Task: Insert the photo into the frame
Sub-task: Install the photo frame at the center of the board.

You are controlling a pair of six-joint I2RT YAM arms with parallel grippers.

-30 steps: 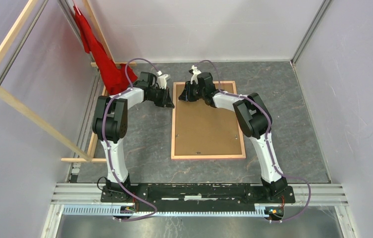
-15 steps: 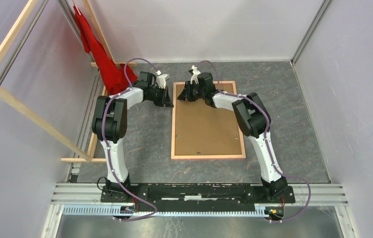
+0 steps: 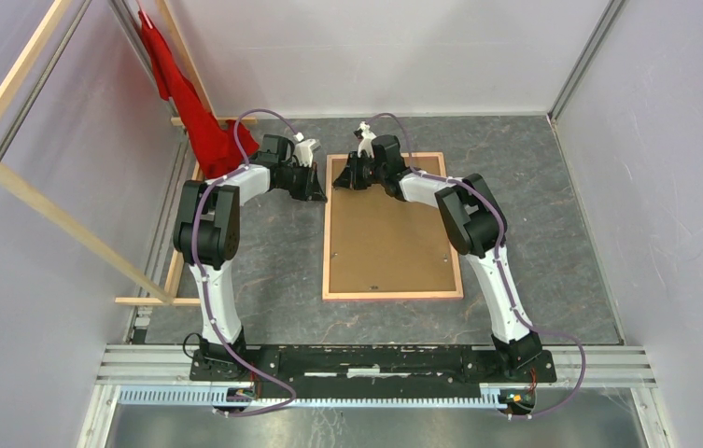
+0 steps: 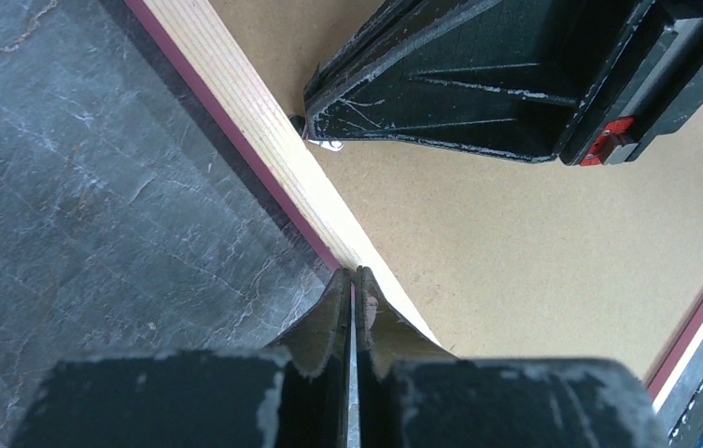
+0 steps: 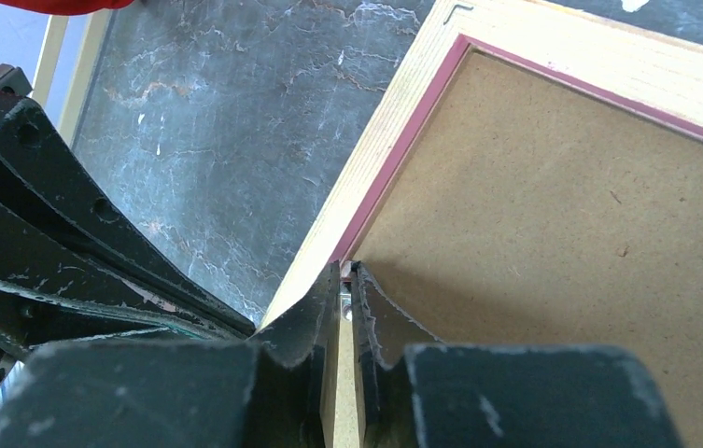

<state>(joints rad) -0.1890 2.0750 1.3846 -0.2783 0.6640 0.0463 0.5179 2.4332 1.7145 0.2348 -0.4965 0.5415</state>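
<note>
The frame [image 3: 392, 295] lies back-up on the dark table, pale wood rails [image 4: 263, 131] with a pink inner edge. A brown backing board [image 3: 389, 233] fills it. The photo is hidden. My left gripper [image 4: 354, 273] is shut with nothing between its fingers, tips at the outer side of the frame's left rail near the far corner [image 3: 317, 193]. My right gripper [image 5: 347, 269] reaches in from the board side [image 3: 345, 182]. It is shut on a small metal clip [image 5: 346, 304] at the left rail's [image 5: 377, 159] inner edge.
A red cloth [image 3: 193, 103] hangs at the back left over a wooden rack [image 3: 49, 210] along the left wall. Grey enclosure walls stand on three sides. The two grippers sit close together at the frame's far left corner.
Both pairs of jaws have drawn closer together. The right arm has edged slightly left. The frame and board have not moved.
</note>
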